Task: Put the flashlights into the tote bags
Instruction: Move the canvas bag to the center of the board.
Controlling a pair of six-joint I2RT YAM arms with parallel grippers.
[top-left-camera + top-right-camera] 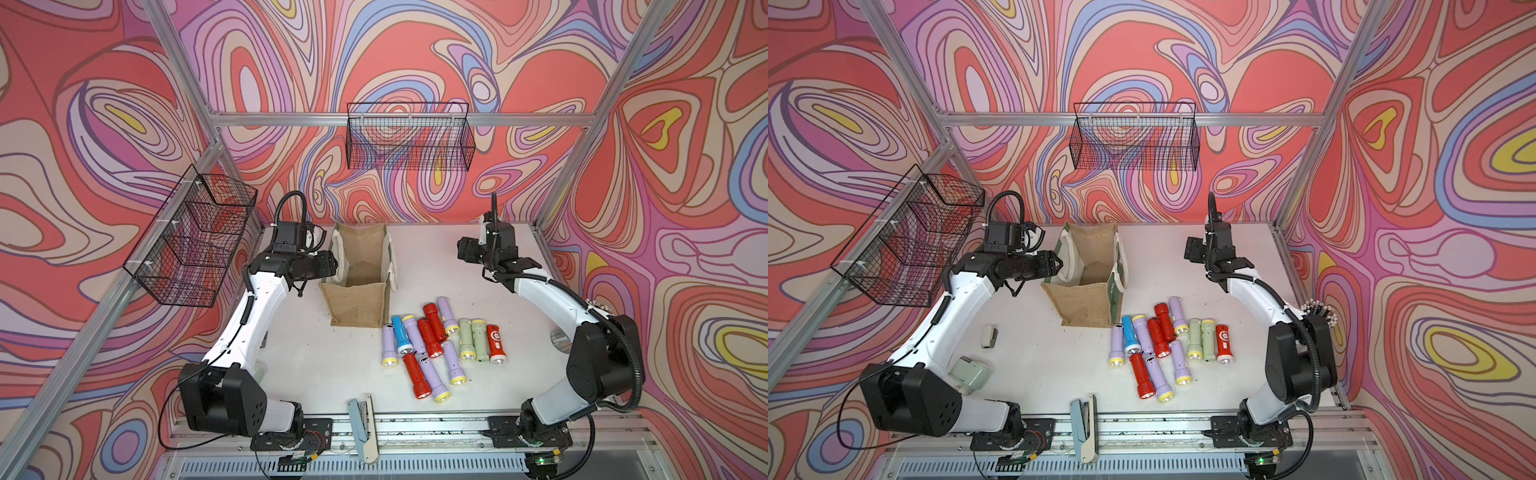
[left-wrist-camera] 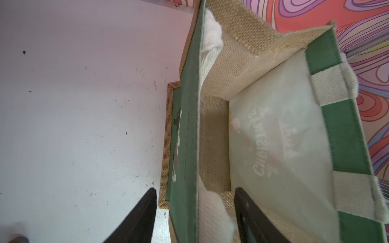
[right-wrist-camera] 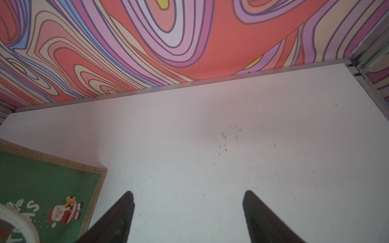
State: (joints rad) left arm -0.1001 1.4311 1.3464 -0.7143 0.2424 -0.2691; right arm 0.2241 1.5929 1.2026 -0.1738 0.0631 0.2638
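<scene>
Left gripper (image 2: 195, 190) straddles the left wall of the tote bag (image 1: 357, 307): 1 finger outside, 1 inside, jaws part-way apart, not pinching the wall or the white handle (image 2: 212, 210). Right gripper (image 3: 189, 193) hangs wide and empty over bare table at far right. 12 flashlights (image 1: 430, 336) lie in a loose cluster on the table, just near-right of the bag. None is seen inside it.

Risks, as judged:
- The bag is soft and stands unsupported, so a pinch on the wall could fold it inward and narrow the mouth.
- A pull could tip the bag or drag it onto the cluster.
- Catching only the handle would give weak control.
- The round flashlights may roll if nudged.

Surface: white table (image 1: 316, 365), scuffed, with dark specks.

Room: swirl-patterned walls, aluminium frame, 2 black wire baskets (image 1: 409, 137), 1 on the left wall and 1 on the far wall.
</scene>
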